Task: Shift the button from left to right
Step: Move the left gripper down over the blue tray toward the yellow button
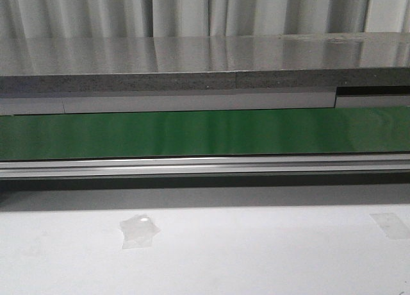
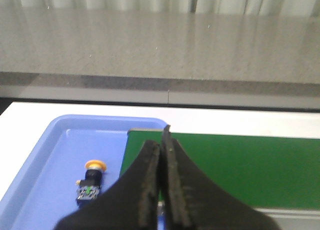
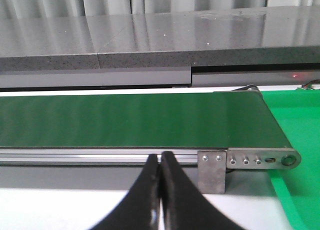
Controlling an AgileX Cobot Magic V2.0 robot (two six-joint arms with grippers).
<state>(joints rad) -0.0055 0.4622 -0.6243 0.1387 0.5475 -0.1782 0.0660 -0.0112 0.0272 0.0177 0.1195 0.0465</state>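
Both grippers sit with fingers pressed together, nothing between them: left gripper (image 2: 162, 155) above the near-left end of the green conveyor belt (image 2: 240, 170), right gripper (image 3: 160, 165) in front of the belt's right end, near its metal end bracket (image 3: 212, 167).

Button (image 2: 91, 181): lies on its side in the blue tray (image 2: 45, 155), just left of the belt end, apart from my left fingers (image 2: 150, 190). Yellow-orange head points to the far side, dark blocky body with a green mark points near.

Handling, as I judge it: small, rigid, light. The round head is smooth and would likely slip or roll between the pads. The squared body offers flat faces, so I would open the left gripper and close across the body, just behind the head. Hard plastic, not fragile under a moderate squeeze; the terminals at the near end may be the weak spot.

Limits of view: the front camera shows only belt, white table (image 1: 256, 256) and two patches of clear tape (image 1: 138, 231); no arm, tray or button there. The tray's near edge is cut off and partly hidden by my left fingers. The button's underside and terminal detail are too small to make out. A bright green surface (image 3: 300, 140) lies right of the belt; its extent is cut off.
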